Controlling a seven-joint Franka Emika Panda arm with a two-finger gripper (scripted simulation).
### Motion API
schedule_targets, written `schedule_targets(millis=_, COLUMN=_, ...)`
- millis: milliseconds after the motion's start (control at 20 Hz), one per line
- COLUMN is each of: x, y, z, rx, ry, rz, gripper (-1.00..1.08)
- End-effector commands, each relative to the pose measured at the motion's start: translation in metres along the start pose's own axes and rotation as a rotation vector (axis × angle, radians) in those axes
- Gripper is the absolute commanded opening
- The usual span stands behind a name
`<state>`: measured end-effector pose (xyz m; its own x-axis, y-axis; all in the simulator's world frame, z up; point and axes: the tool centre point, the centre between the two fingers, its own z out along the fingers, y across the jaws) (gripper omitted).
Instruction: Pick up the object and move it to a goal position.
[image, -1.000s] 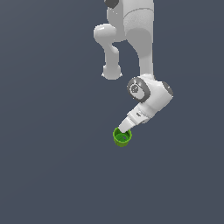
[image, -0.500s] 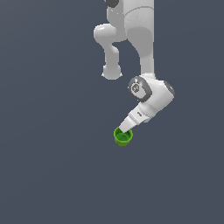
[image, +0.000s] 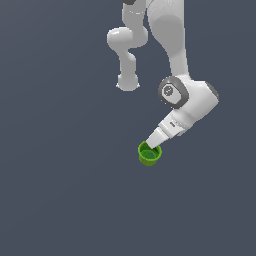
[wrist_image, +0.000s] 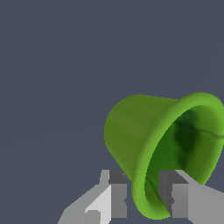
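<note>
The small bright green cup (image: 149, 158) has a flared rim and a darker green inside. In the exterior view it hangs at the tip of my gripper (image: 149, 147), below the white arm. In the wrist view the cup (wrist_image: 135, 127) lies tilted, its mouth turned toward the camera. My gripper (wrist_image: 144, 197) is shut on the cup's rim. One finger (wrist_image: 117, 197) is on the outside of the wall and the other finger sits inside the mouth.
The white arm (image: 192, 107) reaches down from above in the exterior view. A plain dark grey surface (image: 60, 190) fills everything around the cup. No other object shows.
The gripper and the cup have moved together a little toward the exterior view's right and slightly up. The grip on the rim looks the same.
</note>
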<state>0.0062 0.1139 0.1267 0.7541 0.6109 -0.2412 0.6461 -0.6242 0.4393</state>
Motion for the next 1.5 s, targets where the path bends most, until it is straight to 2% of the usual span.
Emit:
schedule_targets(millis=0, x=0.007, y=0.004, z=-0.023, rx=0.001, ry=0.003, rz=0.0, gripper=-1.0)
schedule_targets(millis=700, x=0.049, y=0.026, z=-0.149, rx=0.004, ry=0.003, rz=-0.001, gripper=-1.0)
schedule_targets(millis=1450, x=0.079, y=0.043, z=-0.229, rx=0.0, ry=0.001, rz=0.001, gripper=-1.0)
